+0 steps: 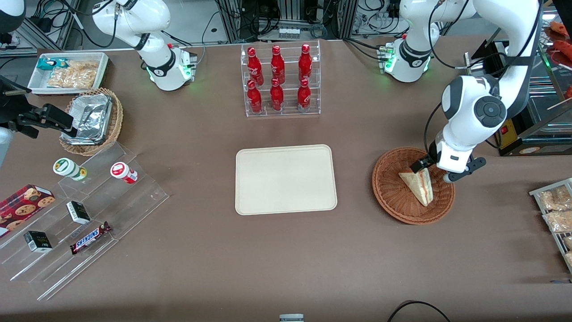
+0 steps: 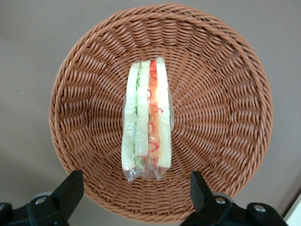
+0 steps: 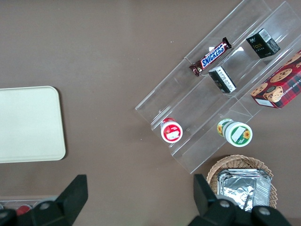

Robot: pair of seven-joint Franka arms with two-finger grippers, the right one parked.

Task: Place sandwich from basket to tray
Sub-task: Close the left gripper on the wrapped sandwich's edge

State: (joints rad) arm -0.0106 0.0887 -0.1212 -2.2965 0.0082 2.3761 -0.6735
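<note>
1. The left gripper [image 2: 133, 200] hangs over the basket [image 1: 389, 190], its jaws spread wide and holding nothing; the two dark fingertips [image 2: 70, 186] stand clearly farther apart than the sandwich is thick.
2. The sandwich [image 2: 146, 120] lies just below the gripper, in the middle of the basket, wrapped in clear film, its bread and filling layers running along the line between the jaws' gap.
3. To grasp well, I judge the gripper should descend straight, with one finger on each outer bread face, so the squeeze goes across the layers.
4. Close gently: the bread looks soft and the film slippery, so a hard pinch would crush it and a shallow one could slip.
5. The tray [image 1: 250, 197] lies well off sideways from the gripper, toward the parked arm's end; lift clear of the wicker rim before carrying across.
</note>
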